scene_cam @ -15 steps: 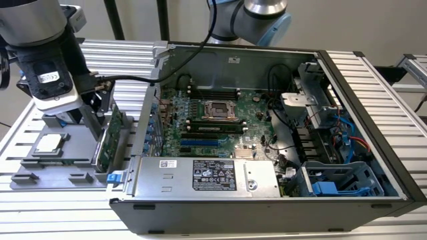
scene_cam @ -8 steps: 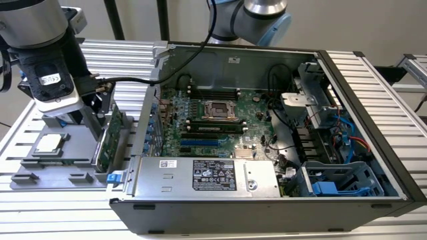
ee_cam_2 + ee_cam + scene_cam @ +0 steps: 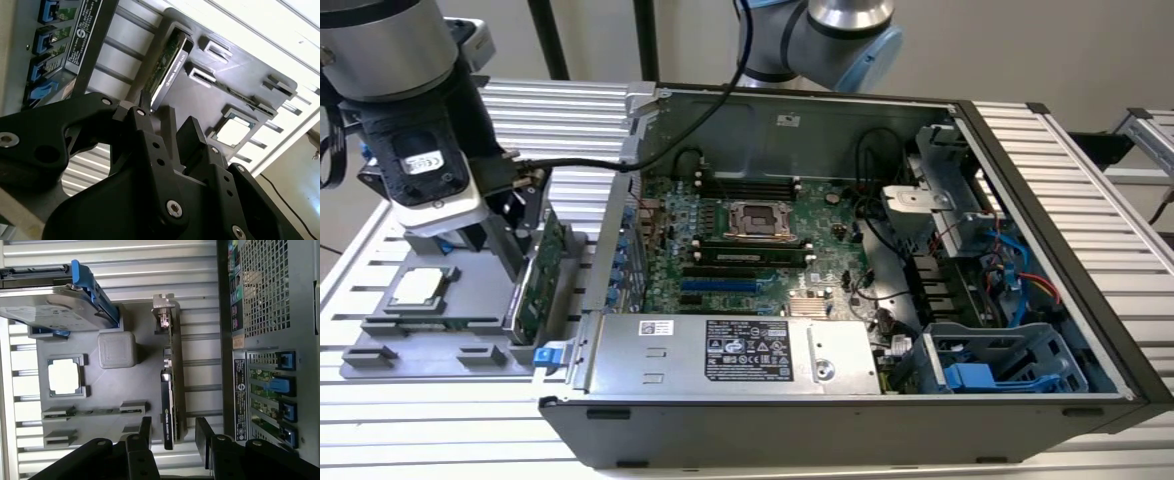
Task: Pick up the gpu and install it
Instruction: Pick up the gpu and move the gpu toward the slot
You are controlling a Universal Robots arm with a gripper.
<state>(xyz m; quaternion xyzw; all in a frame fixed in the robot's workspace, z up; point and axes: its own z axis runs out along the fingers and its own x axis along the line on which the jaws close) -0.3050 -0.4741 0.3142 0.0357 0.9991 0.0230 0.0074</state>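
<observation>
Gripper point(image 3: 173, 425) hangs over the gpu point(image 3: 170, 390) with its fingers point(image 3: 146, 427) spread apart, one on each side of the card and clear of it. The gpu stands on edge in the grey holder point(image 3: 100, 405) on the bench, along the holder's edge nearest the open computer case point(image 3: 854, 130)

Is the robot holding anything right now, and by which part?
Nothing. The end effector is open over the gpu, which stands on edge in its gray holder, with a gap to each finger.

gpu point(image 3: 170, 390) upright in tray point(image 3: 115, 390); case point(image 3: 265, 290) beside
</observation>
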